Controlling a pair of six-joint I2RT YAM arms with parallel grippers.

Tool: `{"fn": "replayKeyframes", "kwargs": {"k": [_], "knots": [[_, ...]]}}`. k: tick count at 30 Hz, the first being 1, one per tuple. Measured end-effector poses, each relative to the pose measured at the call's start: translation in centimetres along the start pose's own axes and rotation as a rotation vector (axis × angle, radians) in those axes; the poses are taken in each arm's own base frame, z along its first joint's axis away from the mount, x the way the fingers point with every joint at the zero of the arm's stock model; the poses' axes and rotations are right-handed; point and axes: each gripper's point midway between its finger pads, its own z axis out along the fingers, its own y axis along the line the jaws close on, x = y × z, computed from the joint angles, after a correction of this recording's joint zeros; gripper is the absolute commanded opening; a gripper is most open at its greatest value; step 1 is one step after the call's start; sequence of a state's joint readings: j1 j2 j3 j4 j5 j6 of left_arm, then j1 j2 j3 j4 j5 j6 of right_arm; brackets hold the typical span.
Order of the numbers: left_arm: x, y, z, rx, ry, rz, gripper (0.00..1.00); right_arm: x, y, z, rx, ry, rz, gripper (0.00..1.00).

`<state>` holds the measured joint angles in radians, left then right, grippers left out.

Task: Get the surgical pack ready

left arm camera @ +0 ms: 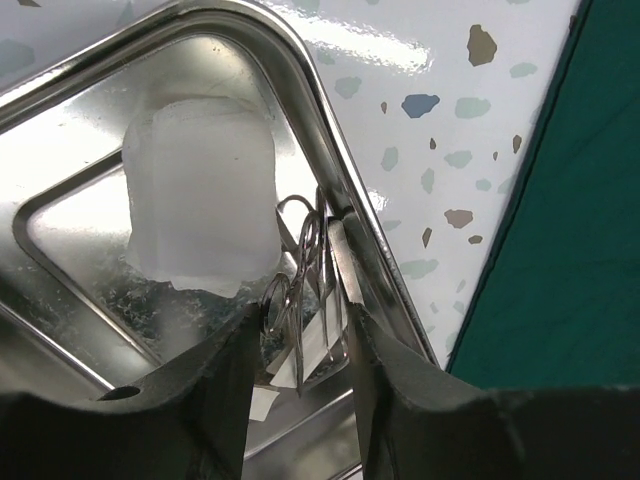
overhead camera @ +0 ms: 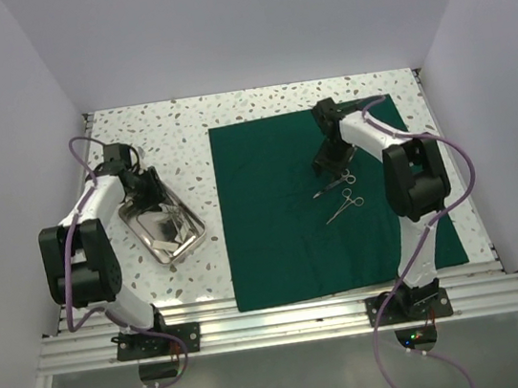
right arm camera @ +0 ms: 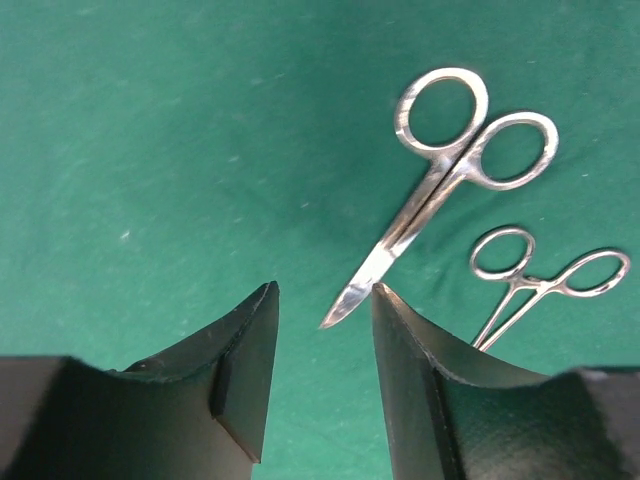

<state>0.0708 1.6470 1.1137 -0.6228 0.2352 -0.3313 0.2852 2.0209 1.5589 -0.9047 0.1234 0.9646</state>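
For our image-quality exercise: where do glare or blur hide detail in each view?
Left wrist: glare streaks the metal tray, the gauze pad looks soft. Right wrist: the fingers look soft, the scissors sharp. Top external: even light, instruments tiny.

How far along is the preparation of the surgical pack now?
Done: the green drape lies flat, with scissors and forceps on it. In hand: the left gripper straddles another instrument in the tray; grip unclear. The right gripper is open, empty. Left: the gauze pad lies in the tray; the drape is not folded.
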Motion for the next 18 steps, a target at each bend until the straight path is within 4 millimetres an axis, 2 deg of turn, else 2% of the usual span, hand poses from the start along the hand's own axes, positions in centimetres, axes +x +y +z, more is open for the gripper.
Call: {"fn": "replayKeyframes", "kwargs": {"k": [5, 14, 18], "knots": [[-0.2, -0.5, -0.3, 0.026, -0.006, 0.005, 0.48, 0.6, -1.4, 1.0, 0.042, 0.016, 0.019, 0.4], [-2.0, -2.6, -1.6, 0.089, -0.059, 0.036, 0.48, 1.3, -2.3, 1.9, 0.069, 0.026, 0.037, 0.34], [-1.9, -3.8, -1.8, 0.118, -0.055, 0.059, 0.48, 1.3, -2.3, 2.3, 0.065, 0.022, 0.048, 0.25]]}}
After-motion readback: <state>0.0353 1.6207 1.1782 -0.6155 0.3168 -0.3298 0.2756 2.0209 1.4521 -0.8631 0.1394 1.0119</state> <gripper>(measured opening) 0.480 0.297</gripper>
